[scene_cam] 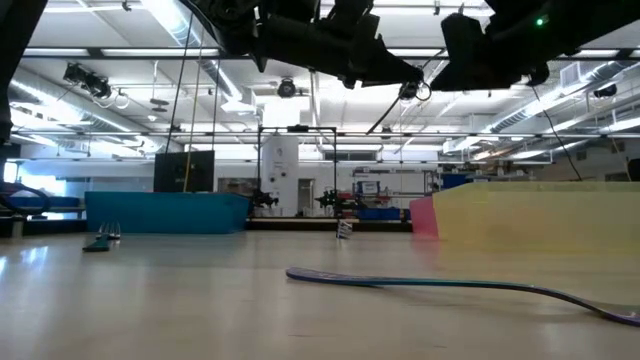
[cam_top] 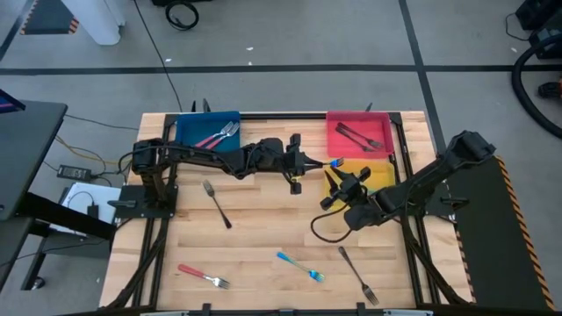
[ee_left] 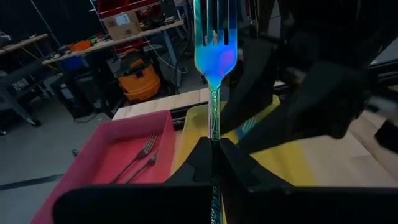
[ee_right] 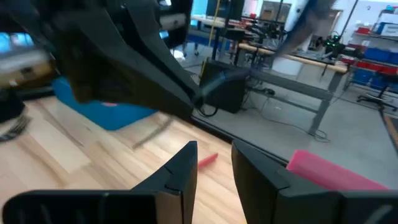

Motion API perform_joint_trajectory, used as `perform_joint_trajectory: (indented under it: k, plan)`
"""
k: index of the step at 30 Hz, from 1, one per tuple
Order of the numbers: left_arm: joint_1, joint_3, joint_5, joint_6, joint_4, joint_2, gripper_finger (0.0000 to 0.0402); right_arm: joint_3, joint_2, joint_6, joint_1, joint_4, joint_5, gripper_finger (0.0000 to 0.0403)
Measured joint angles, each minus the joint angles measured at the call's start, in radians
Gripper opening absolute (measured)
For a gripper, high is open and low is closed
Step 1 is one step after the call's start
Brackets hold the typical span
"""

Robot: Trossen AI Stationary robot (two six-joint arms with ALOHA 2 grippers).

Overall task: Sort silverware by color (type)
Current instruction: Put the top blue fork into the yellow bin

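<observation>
We see the left pincer [cam_top: 327,163] reaching across the middle of the desk [cam_top: 263,237] toward the yellow tray [cam_top: 379,168], clenched on a fork with an iridescent blue head [ee_left: 214,53]. In the left wrist view the fork's thin stem runs up between the two dark fingers [ee_left: 196,158], and its tines stand above the boundary between the red tray [cam_top: 360,133] and the yellow tray. The blue tip of this fork shows in the high view just beside the yellow tray's far-left corner.

The right pincer [cam_top: 349,186] hovers close by, over the yellow tray's left edge, with its fingers [ee_right: 181,171] parted and nothing between them.

The rest of the silverware lies scattered. Two forks [cam_top: 221,134] with pinkish handles rest in the blue tray [cam_top: 189,127], and two dark metal forks [cam_top: 356,136] lie in the red tray. On the bare desk we find a dark fork [cam_top: 216,203] left of centre, a red-handled fork [cam_top: 203,276] near the front left, a blue-handled fork [cam_top: 299,266] near the front middle, and another dark fork [cam_top: 358,276] at the front right. In the low view one fork [scene_cam: 460,285] lies flat in the foreground.
</observation>
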Motion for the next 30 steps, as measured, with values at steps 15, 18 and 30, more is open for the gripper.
perform_joint_trajectory:
  k: [15,18,30]
  plan:
    - [-0.001,0.001,-0.002,0.000,0.001,-0.001,0.0009,0.000,-0.042,-0.297,-0.032,0.323,-0.034,0.0107]
    - [0.000,0.001,-0.002,0.000,-0.001,-0.001,0.0009,0.000,-0.042,-0.293,-0.056,0.326,-0.041,0.0107]
    - [0.003,0.001,-0.003,0.008,-0.004,-0.001,0.0009,0.000,-0.042,-0.308,-0.101,0.332,-0.117,0.0036]
